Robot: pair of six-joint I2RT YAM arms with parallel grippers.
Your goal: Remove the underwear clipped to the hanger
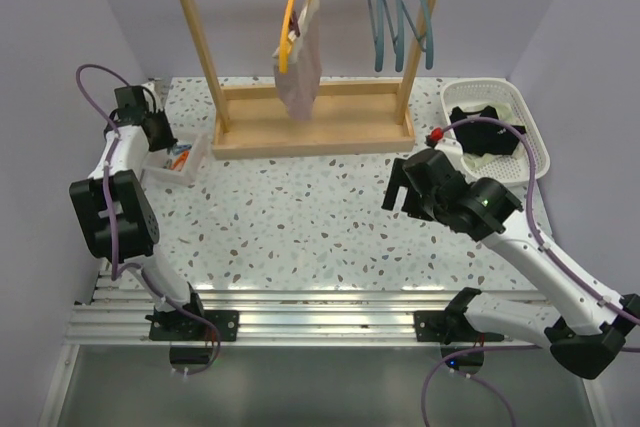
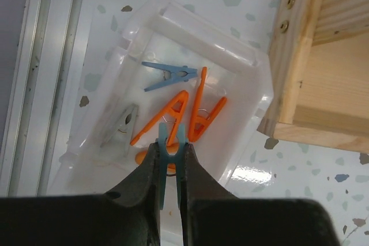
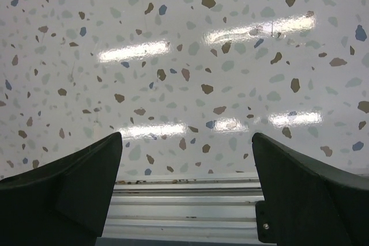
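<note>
The dusty pink-mauve underwear [image 1: 299, 72] hangs from an orange hanger [image 1: 293, 7] on the wooden rack [image 1: 310, 127], clipped near the top. The black underwear [image 1: 482, 123] lies in the white basket [image 1: 484, 84] at the right. My left gripper [image 1: 163, 137] is over a clear tray [image 1: 199, 154] at the far left. In the left wrist view it [image 2: 171, 148] is shut on a light blue clothespin [image 2: 171, 136] above the tray [image 2: 202, 27]. My right gripper [image 1: 400, 192] is open and empty above the table, with nothing between its jaws in the right wrist view [image 3: 187, 159].
The tray holds a blue peg [image 2: 170, 75], orange pegs [image 2: 199, 110] and a clear grey peg [image 2: 118, 125]. Teal hangers [image 1: 395, 7] hang at the rack's right. A pale cloth [image 1: 488, 161] lies in the basket. A small red thing [image 1: 437, 137] by the basket is a fitting on my right arm's cable.
</note>
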